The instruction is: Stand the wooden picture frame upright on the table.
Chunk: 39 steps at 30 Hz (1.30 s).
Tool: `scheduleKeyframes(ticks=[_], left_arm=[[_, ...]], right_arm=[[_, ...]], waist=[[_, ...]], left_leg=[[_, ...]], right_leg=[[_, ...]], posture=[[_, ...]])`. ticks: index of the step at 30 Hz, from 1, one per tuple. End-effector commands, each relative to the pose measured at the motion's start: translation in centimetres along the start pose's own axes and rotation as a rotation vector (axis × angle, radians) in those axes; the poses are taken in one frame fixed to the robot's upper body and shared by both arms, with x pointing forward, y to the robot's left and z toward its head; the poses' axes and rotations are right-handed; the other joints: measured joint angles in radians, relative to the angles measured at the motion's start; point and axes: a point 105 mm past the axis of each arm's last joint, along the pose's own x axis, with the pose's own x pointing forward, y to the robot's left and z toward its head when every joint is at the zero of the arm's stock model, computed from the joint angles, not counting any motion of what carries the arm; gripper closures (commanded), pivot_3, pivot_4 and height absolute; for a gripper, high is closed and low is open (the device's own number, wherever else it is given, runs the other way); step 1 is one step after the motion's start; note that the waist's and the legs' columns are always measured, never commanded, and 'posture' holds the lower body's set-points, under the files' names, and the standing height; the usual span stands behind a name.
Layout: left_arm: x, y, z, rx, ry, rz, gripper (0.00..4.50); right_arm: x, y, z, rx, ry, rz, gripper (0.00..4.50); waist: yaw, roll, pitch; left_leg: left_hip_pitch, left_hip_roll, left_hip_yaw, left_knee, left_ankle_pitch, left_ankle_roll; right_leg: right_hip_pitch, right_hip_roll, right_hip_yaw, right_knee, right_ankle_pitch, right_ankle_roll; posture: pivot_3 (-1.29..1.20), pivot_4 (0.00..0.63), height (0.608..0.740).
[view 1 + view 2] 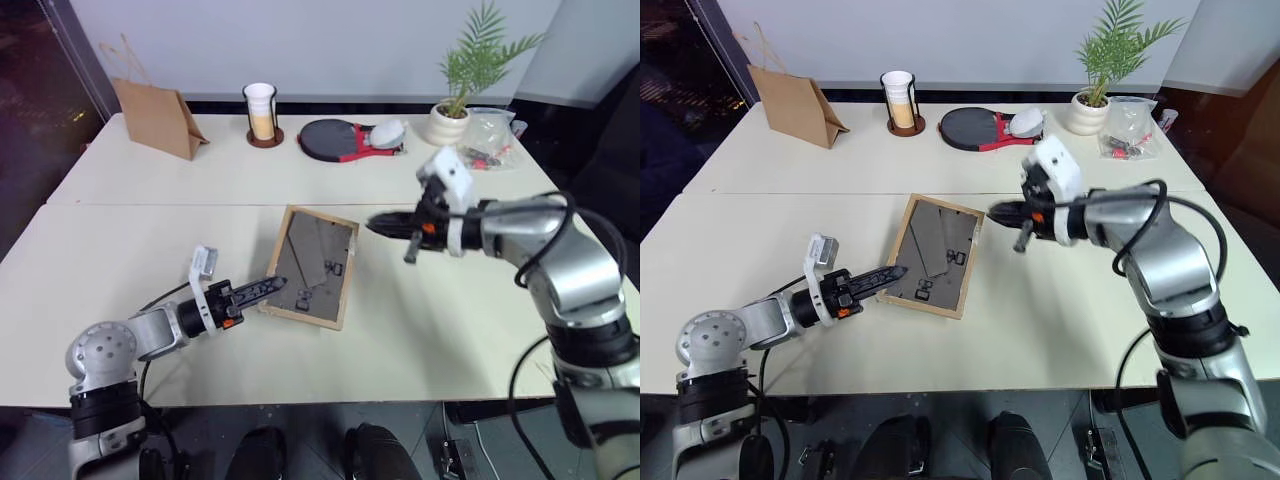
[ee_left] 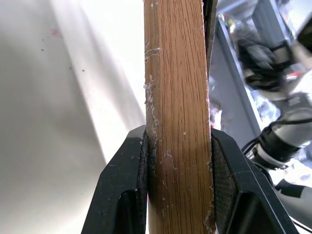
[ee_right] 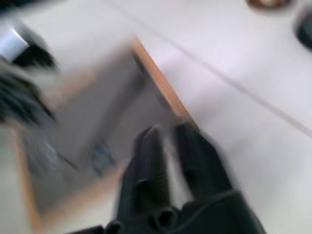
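Left gripper [image 1: 268,287]: nearest, low over the table's front part, pointing toward the right; its two black fingers [image 2: 122,185] are clamped on the frame's near-left wooden edge, one pad on each face.
Frame [image 1: 312,265]: near the table's middle, just on the near side of the seam, dark back panel with black fittings facing up; its left edge sits in the left gripper's grip, and whether the rest lies flat or is tilted off the tabletop cannot be told.
Right gripper [image 1: 385,226]: raised above the table beside the frame's far-right corner, pointing left, apart from the frame; in its wrist view the fingers [image 3: 148,161] show a narrow gap with nothing between them.
Table [image 1: 150,250]: pale cream top, straight seam running across just beyond the frame.
Far half: brown bag [image 1: 155,115] at the left, cup holder [image 1: 262,115] with stacked cups, red and black paddle [image 1: 340,138], potted plant [image 1: 462,85], clear packet [image 1: 492,135] at the right.
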Motion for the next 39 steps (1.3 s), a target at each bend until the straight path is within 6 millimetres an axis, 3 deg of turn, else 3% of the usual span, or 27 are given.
scheduleKeyframes(ticks=[1,5,6,14,25,31,39], left_arm=[[-0.3,-0.8,0.5,0.036,-0.058,-0.048,3.44],[-0.4,-0.4,0.0,0.032,-0.065,-0.049,3.44],[-0.5,-0.3,0.1,0.032,-0.070,-0.052,3.44],[-0.3,-0.5,0.6,0.049,-0.091,-0.064,3.44],[0.2,-0.6,0.7,0.056,-0.111,-0.057,3.44],[-0.3,0.4,0.4,0.038,-0.124,-0.029,3.44],[0.0,1.2,1.7,0.023,-0.165,0.005,3.44]], right_arm=[[1.4,0.6,0.8,0.067,-0.026,0.055,2.22],[2.9,0.9,0.2,0.110,-0.012,0.088,0.21],[3.3,1.1,0.0,0.135,-0.007,0.109,0.06],[5.5,2.7,-1.4,0.237,0.016,0.207,0.06],[6.7,5.3,0.2,0.226,-0.029,0.308,0.06],[5.7,5.1,1.1,0.190,-0.043,0.291,0.06],[3.2,5.5,2.5,0.176,-0.075,0.286,0.06]], waist=[[0.001,0.000,0.000],[0.003,0.000,0.000],[0.004,0.000,0.000],[0.000,0.000,0.000],[-0.001,0.000,0.000],[-0.001,0.000,0.000],[-0.001,0.000,0.000]], left_leg=[[0.000,0.000,0.000,0.000,0.000,0.000],[-0.002,-0.002,0.001,0.000,0.000,0.000],[-0.002,-0.002,0.001,0.000,0.000,0.000],[-0.002,-0.002,0.001,-0.002,0.000,0.000],[-0.002,-0.002,0.002,-0.007,0.000,0.000],[-0.002,-0.002,0.002,-0.009,0.000,-0.001],[-0.002,-0.002,0.003,-0.012,0.000,-0.001]], right_leg=[[0.000,-0.001,0.000,0.000,0.000,0.000],[0.000,-0.003,0.000,-0.003,0.000,0.000],[0.000,-0.004,0.000,-0.003,0.000,-0.001],[-0.001,-0.004,0.000,-0.003,-0.001,-0.002],[-0.003,-0.004,0.000,-0.004,0.000,-0.001],[-0.004,-0.005,0.001,-0.005,0.000,-0.001],[-0.006,-0.005,0.001,-0.006,0.000,-0.001]], posture=[[0.00,0.150,0.740],[0.00,0.150,0.740],[0.00,0.150,0.740],[0.00,0.150,0.740],[0.00,0.150,0.740],[0.00,0.150,0.740],[0.00,0.150,0.740]])
